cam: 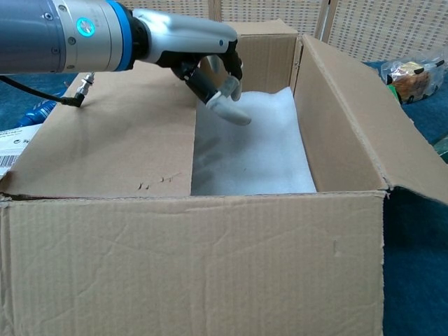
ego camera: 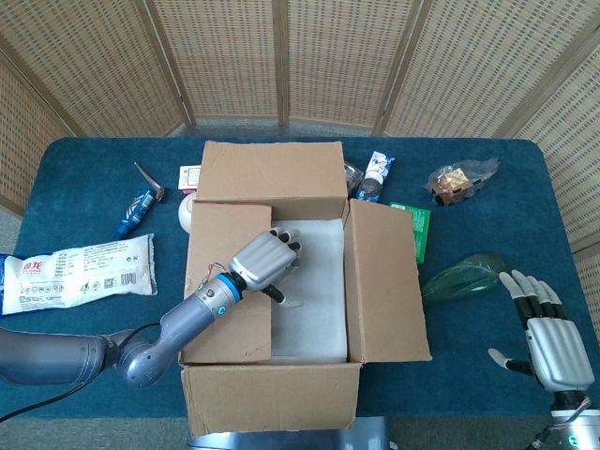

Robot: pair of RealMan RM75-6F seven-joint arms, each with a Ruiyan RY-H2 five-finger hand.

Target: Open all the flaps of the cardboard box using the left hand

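In the head view, the cardboard box (ego camera: 281, 300) sits mid-surface with three flaps already folded out: the far one at 12 o'clock, the right one at 3 o'clock and the near one at 6 o'clock. Only the left flap (ego camera: 230, 281) lies flat across the opening, its long axis running 12 to 6 o'clock. The left hand (ego camera: 265, 260) rests over that flap's free inner edge, fingers curled toward 1 o'clock and dipping past the edge into the opening; it grips nothing that can be seen. The flap's hinge lies at 9 o'clock from the hand, so the lift probably has to swing that way. The right hand (ego camera: 547, 337) sits well apart at 4 o'clock of the box, fingers spread and empty. Inside the box lies a white foam sheet (ego camera: 314, 281); nothing else shows in it.

In the chest view, the left hand (cam: 203, 59) hangs over the flap's inner edge, fingers bent downward beside it, one pale fingertip (cam: 231, 112) pointing toward 4 o'clock above the foam sheet (cam: 255, 150). Whether any finger hooks beneath the left flap (cam: 112, 133) cannot be told. The box walls (cam: 210, 266) stand upright around the foam.
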